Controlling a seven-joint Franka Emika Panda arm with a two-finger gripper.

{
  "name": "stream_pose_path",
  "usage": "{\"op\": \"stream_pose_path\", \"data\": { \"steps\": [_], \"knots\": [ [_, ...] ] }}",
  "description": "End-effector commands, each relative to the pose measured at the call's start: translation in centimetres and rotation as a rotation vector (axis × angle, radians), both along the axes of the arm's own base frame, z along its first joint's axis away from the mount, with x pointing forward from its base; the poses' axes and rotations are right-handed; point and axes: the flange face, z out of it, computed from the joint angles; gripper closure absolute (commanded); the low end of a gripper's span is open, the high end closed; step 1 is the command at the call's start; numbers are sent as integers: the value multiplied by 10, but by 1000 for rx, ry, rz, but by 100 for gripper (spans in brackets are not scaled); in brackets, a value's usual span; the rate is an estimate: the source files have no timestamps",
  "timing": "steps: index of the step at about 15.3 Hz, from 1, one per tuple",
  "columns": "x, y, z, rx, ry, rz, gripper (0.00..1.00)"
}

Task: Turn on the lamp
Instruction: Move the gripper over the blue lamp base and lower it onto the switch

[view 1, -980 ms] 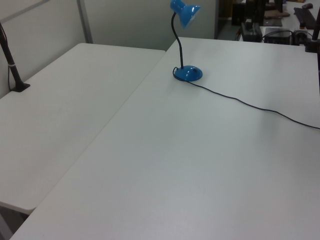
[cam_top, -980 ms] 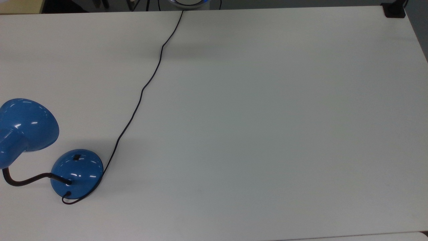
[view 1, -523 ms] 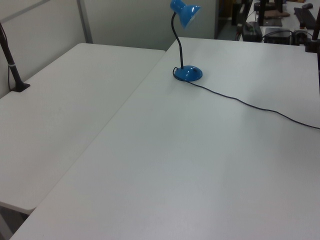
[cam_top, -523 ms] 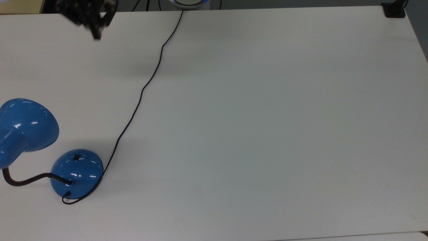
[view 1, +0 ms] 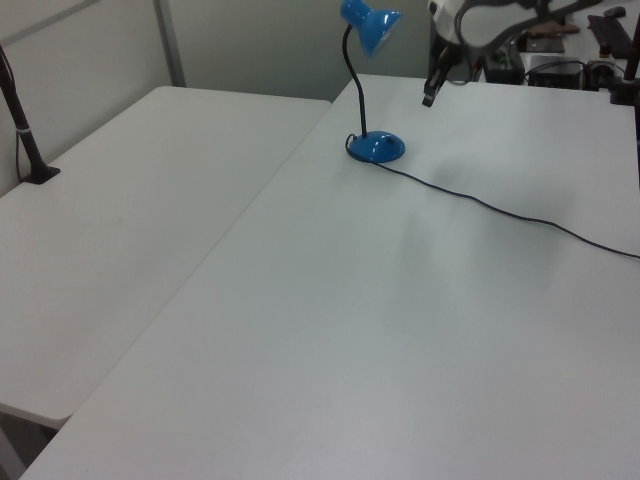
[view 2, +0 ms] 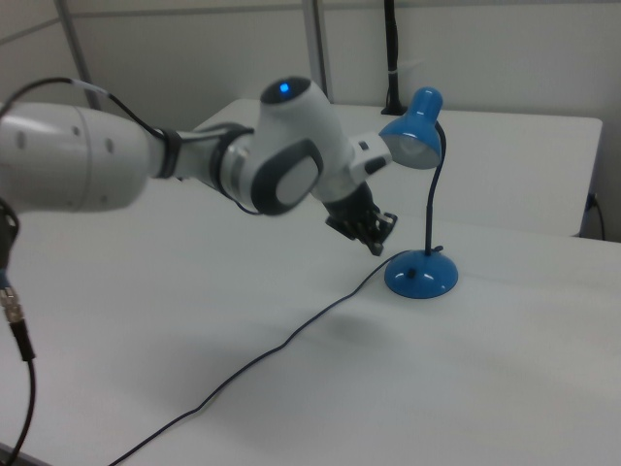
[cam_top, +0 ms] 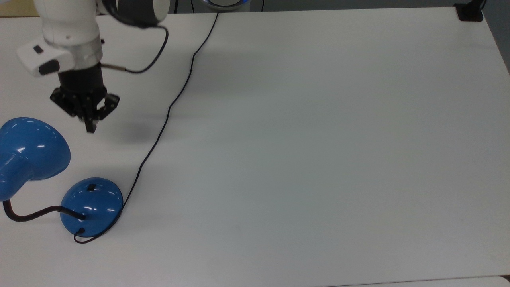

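White table (cam_top: 318, 159) holds the lamp (cam_top: 91, 206) near the top view's left edge. Its thin black cord (cam_top: 167, 111) runs across the table. Up in the air near the blue shade, the gripper (cam_top: 91, 128) hangs with its jaws pressed together.

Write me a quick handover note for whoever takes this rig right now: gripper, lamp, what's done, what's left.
Gripper: fingers together, holding nothing, hovering above the table, between the cord and the lamp's shade in the top view.
Lamp: upright near the top view's lower left; its small black switch sits on the base, on the side facing the gripper.
Done: nothing touched; no glow visible from the shade.
Left: move to the base, press the switch.
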Motion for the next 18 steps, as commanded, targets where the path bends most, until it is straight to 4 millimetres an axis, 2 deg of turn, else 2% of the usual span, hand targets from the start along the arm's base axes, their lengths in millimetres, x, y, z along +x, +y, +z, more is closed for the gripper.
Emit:
{"op": "stream_pose_path", "data": {
  "steps": [1, 4, 8, 18],
  "knots": [
    [18, -17, -34, -12, -128, -25, 100],
    [32, -24, -54, -19, -162, -41, 100],
    [53, -24, -68, -19, -176, -44, 100],
    [69, -18, -83, -11, -188, -38, 100]
  ]
}}
